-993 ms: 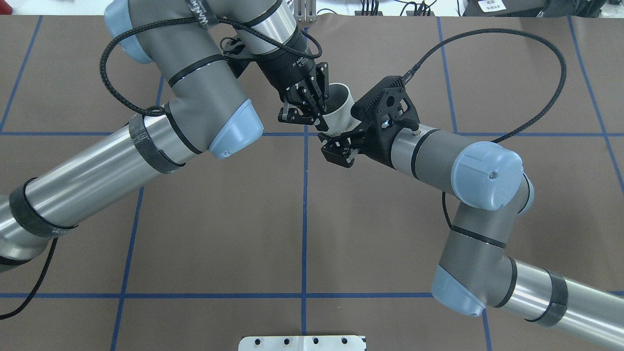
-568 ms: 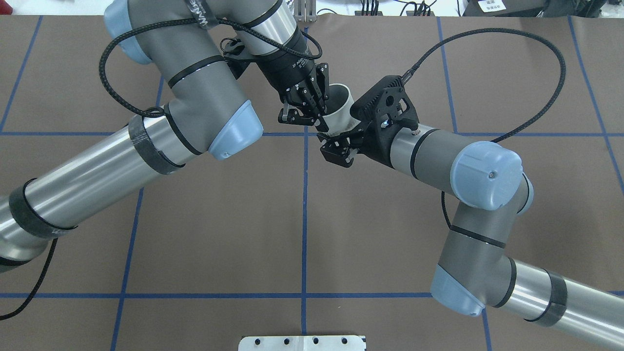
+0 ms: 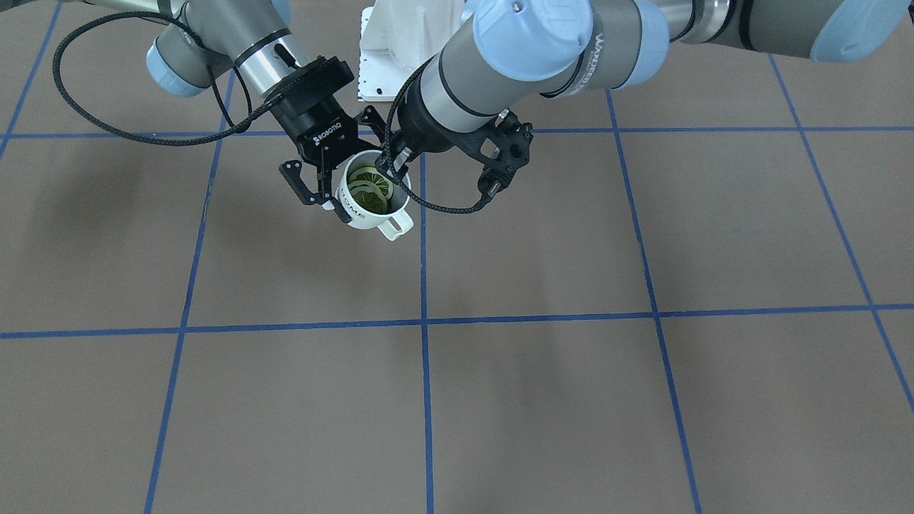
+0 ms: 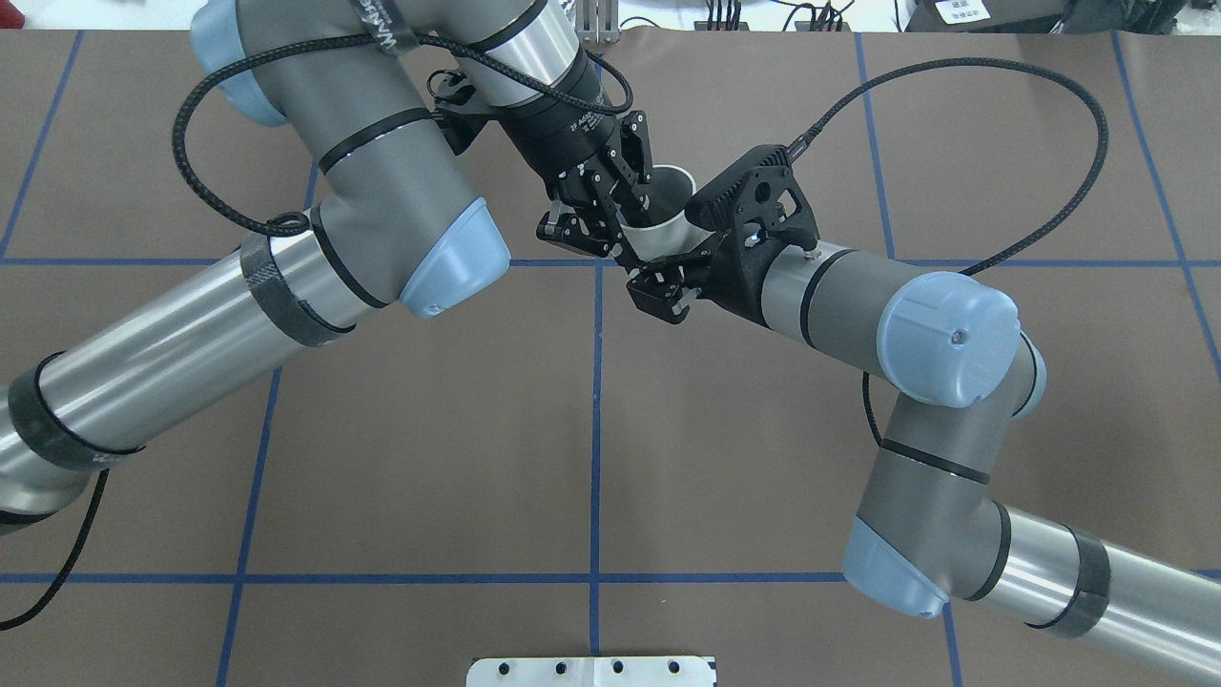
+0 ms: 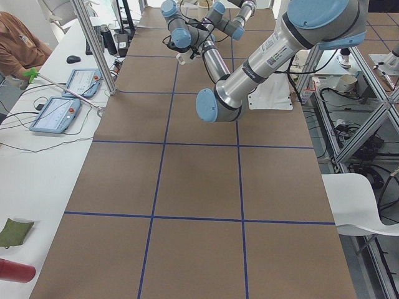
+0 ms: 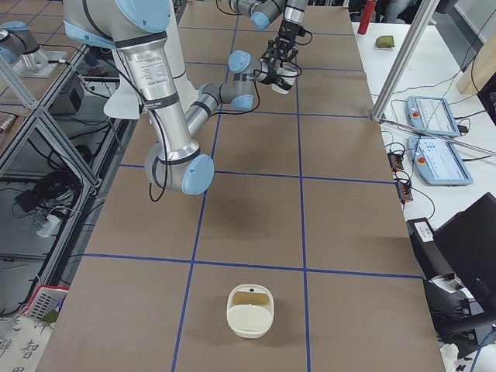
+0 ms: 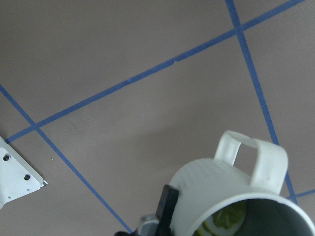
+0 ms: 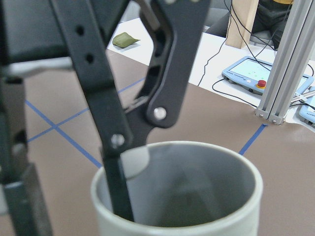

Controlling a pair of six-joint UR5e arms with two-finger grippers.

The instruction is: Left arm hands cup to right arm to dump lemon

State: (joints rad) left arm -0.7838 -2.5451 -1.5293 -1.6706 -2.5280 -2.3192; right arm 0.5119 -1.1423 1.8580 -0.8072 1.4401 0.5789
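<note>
The cup [image 3: 371, 216] is up in the air over the brown worktop [image 3: 571, 285]. It is tipped a little, so its round mouth faces away from the robot. It is white and smooth outside and dark grey inside. It has black letters on its side and one loop handle hanging low. Thin round lemon slices [image 3: 365, 194], yellow-green with pale edges, sit inside it.

The left hand [image 4: 625, 215] is letting go of the cup. It is open around the cup's wall, with one thin black finger inside the mouth and the other outside.

The right hand [image 3: 323, 200] is black with white letters. It is spread wide. One of its fingers is right by the outside of the cup, but I cannot tell if it touches.

The left arm [image 4: 191, 324] and the right arm [image 4: 839, 296] are fat silver and grey tubes with round light-blue caps. A bumpy black cable [image 4: 1097, 124] loops off each one.

The worktop is flat and dull, crossed by straight blue tape lines [image 3: 423, 285]. A white tub [image 6: 249, 310] with rounded corners sits on it, well apart from the cup.
</note>
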